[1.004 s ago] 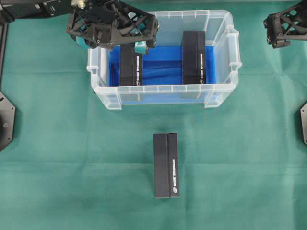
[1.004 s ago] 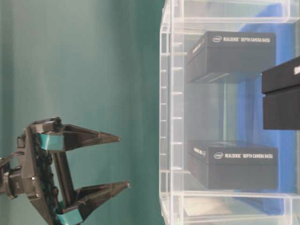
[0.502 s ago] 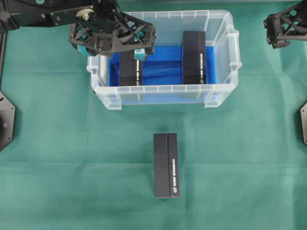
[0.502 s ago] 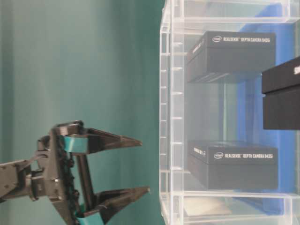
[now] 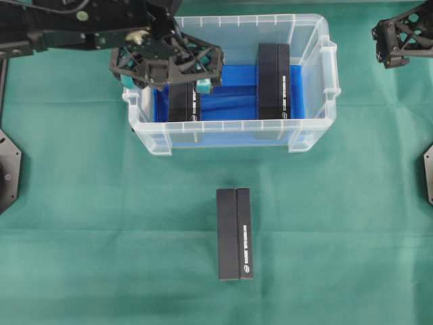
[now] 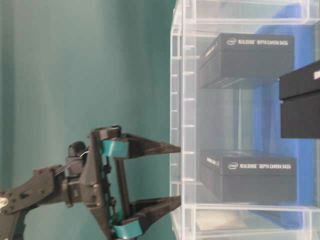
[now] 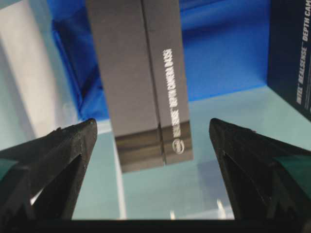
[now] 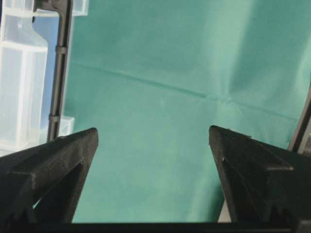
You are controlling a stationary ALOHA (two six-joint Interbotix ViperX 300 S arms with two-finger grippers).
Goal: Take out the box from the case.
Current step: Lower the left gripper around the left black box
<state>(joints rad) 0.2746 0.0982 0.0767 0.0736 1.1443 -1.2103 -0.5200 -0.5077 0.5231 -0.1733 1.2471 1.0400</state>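
The case (image 5: 230, 126) is a clear bin with a blue lining, standing at the back middle. Two black boxes lie in it, one at the left (image 5: 181, 101) and one at the right (image 5: 273, 81). My left gripper (image 5: 169, 78) is open and empty above the left box. In the left wrist view the left gripper (image 7: 152, 128) straddles that box (image 7: 138, 73) without touching it. In the table-level view its fingertips (image 6: 172, 148) stand level with the case's rim (image 6: 177, 75). My right gripper (image 5: 399, 34) is open and empty at the back right; the right wrist view (image 8: 153, 133) shows only cloth under it.
A third black box (image 5: 234, 233) lies on the green cloth in front of the case. The case's handle corner (image 8: 19, 73) shows at the left of the right wrist view. Arm bases sit at the left (image 5: 8, 169) and right (image 5: 427, 172) edges.
My left gripper, still open, has moved towards the case and now sits over its left box, fingertips at the rim. The right arm has not moved.
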